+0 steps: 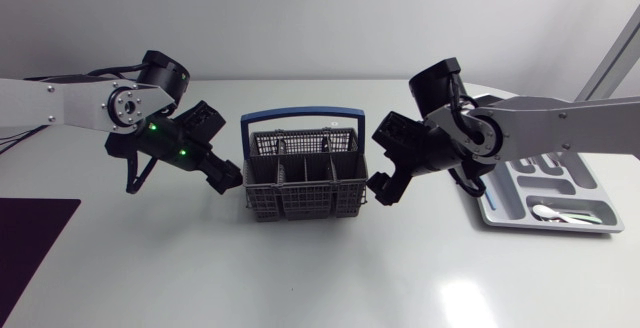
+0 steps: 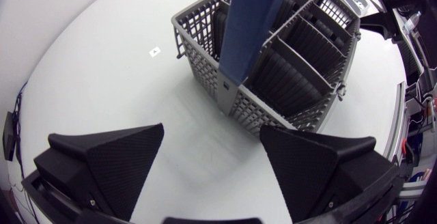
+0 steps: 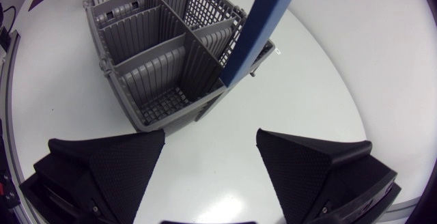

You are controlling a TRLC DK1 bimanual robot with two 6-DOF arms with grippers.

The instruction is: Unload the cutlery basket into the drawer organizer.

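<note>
Left gripper (image 1: 225, 176): fingers spread wide, gripping nothing, just beside the left end of the grey cutlery basket (image 1: 300, 190). Right gripper (image 1: 383, 186): also wide, nothing held, just beside the basket's right end. The basket stands upright mid-table (image 1: 300, 278), its blue handle (image 1: 300, 118) raised. The drawer organizer (image 1: 590, 183) sits at the table's right edge and holds what may be a white spoon (image 1: 555, 211). A dark mat (image 1: 30, 238) lies at the left edge.

left arm (image 1: 75, 106) is extended in from the left side, wrist bent inward and downward. left gripper (image 1: 226, 177) is held low, fingers (image 2: 116, 159) spread wide apart. right arm (image 1: 570, 128) is extended in from the right, wrist likewise bent. right gripper (image 1: 384, 188) is held low with jaws parted wide. both grippers are pointed toward each other, well apart.
</note>
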